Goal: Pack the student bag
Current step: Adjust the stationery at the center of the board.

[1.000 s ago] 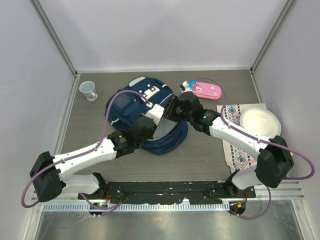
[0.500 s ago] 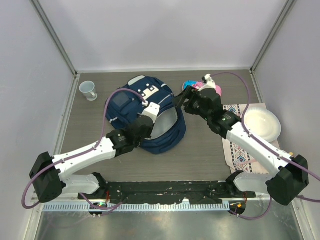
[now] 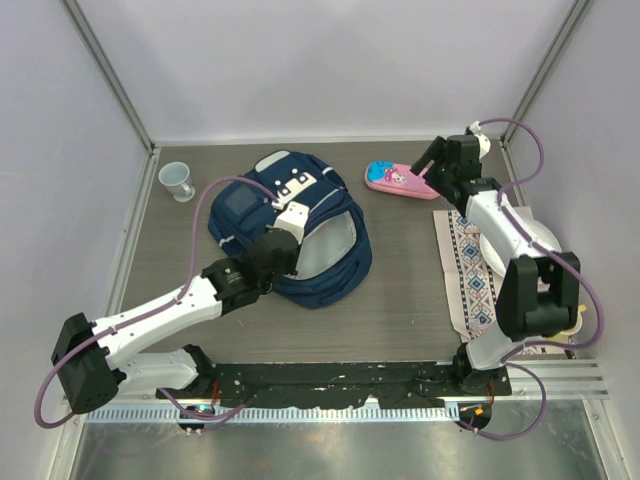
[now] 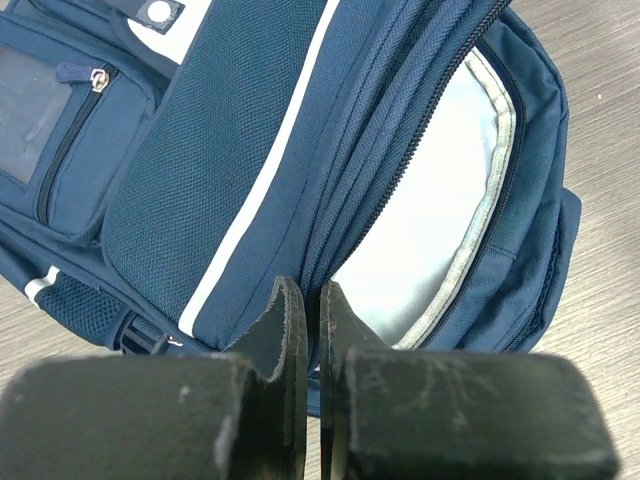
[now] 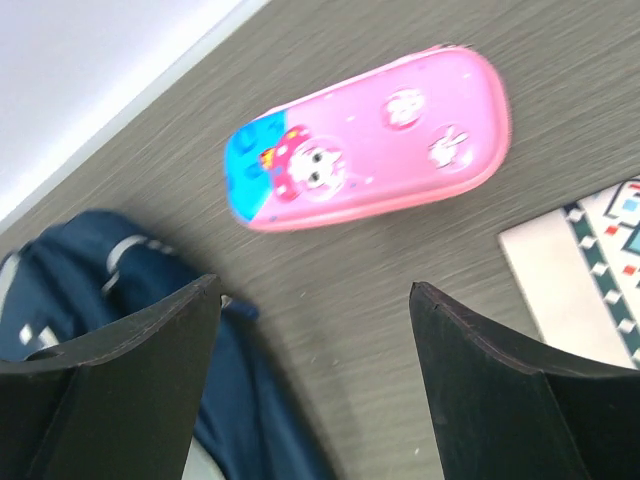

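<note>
The student bag (image 3: 320,270), navy with white stripes, lies in the middle of the table with its main compartment gaping and its pale grey lining (image 4: 440,200) showing. My left gripper (image 3: 291,230) is shut on the navy edge of that opening (image 4: 312,300). At the back right my right gripper (image 3: 428,170) hangs open over bare table, just short of a pink pencil case (image 5: 370,140) with a cartoon figure on it. Nothing is between its fingers. A corner of the bag (image 5: 100,250) shows at the left of the right wrist view.
A pale cup (image 3: 178,181) stands at the back left. A patterned placemat (image 3: 465,270) lies on the right, with a white plate (image 3: 542,236) on it, partly hidden under the right arm. Grey walls close in the table on three sides.
My right arm has swung away from the bag's opening to the back right and its gripper has opened. The left gripper keeps its hold on the bag's edge.
</note>
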You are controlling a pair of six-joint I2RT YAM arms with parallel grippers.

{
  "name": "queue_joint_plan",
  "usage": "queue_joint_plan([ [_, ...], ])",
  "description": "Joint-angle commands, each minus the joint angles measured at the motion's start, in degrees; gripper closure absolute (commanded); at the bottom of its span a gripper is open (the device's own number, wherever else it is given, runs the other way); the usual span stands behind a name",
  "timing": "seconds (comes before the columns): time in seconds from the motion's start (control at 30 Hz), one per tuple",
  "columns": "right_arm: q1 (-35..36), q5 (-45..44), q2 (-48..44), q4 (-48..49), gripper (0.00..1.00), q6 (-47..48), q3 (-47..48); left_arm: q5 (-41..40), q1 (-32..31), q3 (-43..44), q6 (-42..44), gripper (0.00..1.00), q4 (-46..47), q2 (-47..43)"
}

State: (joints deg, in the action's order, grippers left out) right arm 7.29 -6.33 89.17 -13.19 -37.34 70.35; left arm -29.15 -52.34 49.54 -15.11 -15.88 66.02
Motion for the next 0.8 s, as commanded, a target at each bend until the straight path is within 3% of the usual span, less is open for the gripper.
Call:
queue_joint_plan([
  [0.0, -3.68, -0.17, 4.87, 1.83, 0.19, 0.87, 4.80, -0.12, 0.66, 0.30, -3.69, 1.00, -0.56, -3.00],
  [0.37, -14.22, 8.52, 18.57, 4.67, 0.18, 1.22, 11.56, 3.48, 0.83, -0.32, -7.38, 1.00, -1.08, -4.49],
  [0.57, -16.16, 6.68, 20.95, 9.94, 0.18, 2.45, 10.95, 4.10, 0.83, -0.58, -8.35, 1.00, -2.22, -4.41],
  [0.77, -16.78, 12.47, 29.39, 8.97, 0.18, 4.56, 18.24, 5.42, 0.83, 0.56, -7.83, 1.00, -3.37, -3.00],
])
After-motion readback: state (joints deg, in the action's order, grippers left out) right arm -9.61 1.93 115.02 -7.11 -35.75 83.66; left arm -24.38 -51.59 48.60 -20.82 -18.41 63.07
